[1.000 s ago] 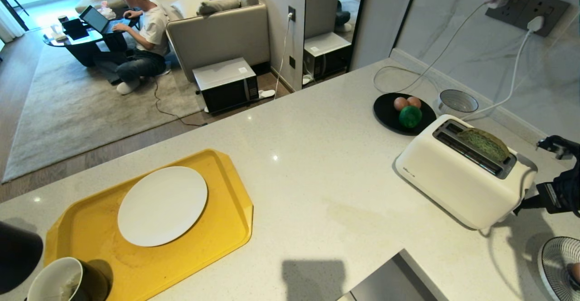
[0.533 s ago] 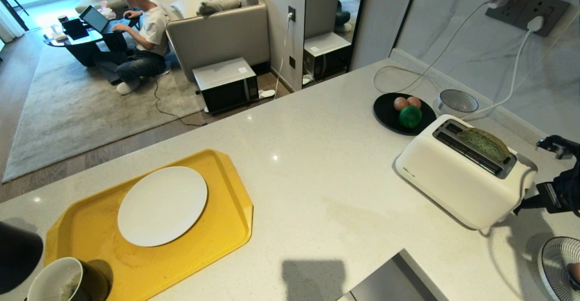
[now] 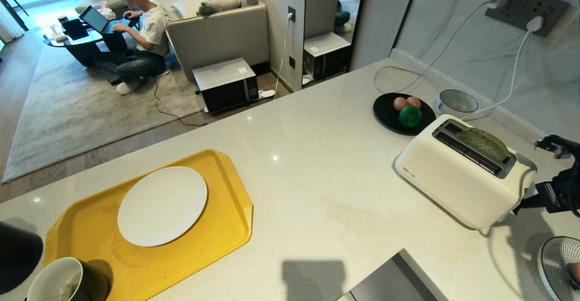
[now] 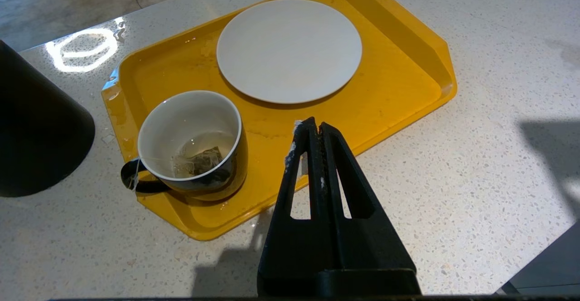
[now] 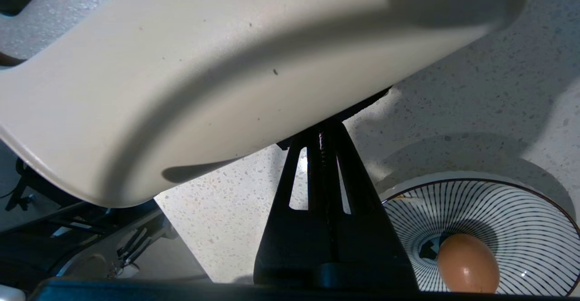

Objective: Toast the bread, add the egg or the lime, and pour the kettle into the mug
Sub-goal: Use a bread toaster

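The green bread (image 3: 484, 143) stands in a slot of the white toaster (image 3: 453, 178), its domed top sticking out. My right gripper (image 3: 518, 210) is shut, its tips (image 5: 322, 131) pressed against the toaster's right end low down; what they touch is hidden. Two eggs (image 3: 400, 103) and the lime (image 3: 410, 116) lie on a black plate (image 3: 385, 110) behind the toaster. Another egg (image 5: 466, 264) sits in a striped bowl (image 5: 521, 215). The mug (image 4: 190, 144) holds a tea bag and stands on the yellow tray (image 4: 408, 65) beside the black kettle (image 4: 36, 128). My left gripper (image 4: 315, 126) hangs shut and empty over the tray's near rim.
A white plate (image 3: 162, 206) lies on the yellow tray (image 3: 226, 242). A grey bowl (image 3: 457, 101) and white power cords (image 3: 512, 83) sit near the back wall. A metal edge (image 3: 389, 278) shows at the counter's front. A person sits far off in the living room.
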Robot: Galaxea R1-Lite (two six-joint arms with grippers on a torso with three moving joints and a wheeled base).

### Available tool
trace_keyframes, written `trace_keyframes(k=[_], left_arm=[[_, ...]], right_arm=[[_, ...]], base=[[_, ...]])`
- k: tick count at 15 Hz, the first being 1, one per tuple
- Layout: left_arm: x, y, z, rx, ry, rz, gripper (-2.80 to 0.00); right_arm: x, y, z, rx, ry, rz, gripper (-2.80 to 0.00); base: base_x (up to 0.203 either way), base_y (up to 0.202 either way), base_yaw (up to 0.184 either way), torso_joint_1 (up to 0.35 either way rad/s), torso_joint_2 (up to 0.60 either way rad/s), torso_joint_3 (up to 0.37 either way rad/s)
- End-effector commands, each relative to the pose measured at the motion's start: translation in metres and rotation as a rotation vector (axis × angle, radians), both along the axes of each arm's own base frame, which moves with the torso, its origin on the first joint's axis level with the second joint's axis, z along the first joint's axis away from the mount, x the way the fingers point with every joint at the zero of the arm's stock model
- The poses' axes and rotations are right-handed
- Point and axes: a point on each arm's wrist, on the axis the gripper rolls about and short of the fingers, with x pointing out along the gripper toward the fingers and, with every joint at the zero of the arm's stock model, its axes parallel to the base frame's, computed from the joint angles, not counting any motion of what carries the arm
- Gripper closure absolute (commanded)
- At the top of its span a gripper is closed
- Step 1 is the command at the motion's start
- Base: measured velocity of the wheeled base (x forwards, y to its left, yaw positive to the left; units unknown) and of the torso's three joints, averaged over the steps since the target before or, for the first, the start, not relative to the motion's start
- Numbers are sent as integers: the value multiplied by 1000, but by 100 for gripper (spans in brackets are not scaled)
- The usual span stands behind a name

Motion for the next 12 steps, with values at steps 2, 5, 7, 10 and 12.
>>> trace_keyframes(k=[2,5,7,10,12], left_arm=[[0,0,0,-1,0,0,0],[0,0,0,1,0,0,0],[0,0,0,1,0,0,0],[0,0,0,1,0,0,0],[0,0,0,1,0,0,0]], right_arm=[[1,0,-2,5,6,4,0],[1,0,-2,6,7,3,0],[1,0,-2,5,6,3,0],[2,-1,-3,6,8,3,0],[2,-1,-2,6,7,3,0]], base=[[0,0,0,0,0,0],[0,0,0,0,0,0],[0,0,0,0,0,0],[0,0,0,0,0,0],[0,0,0,0,0,0]])
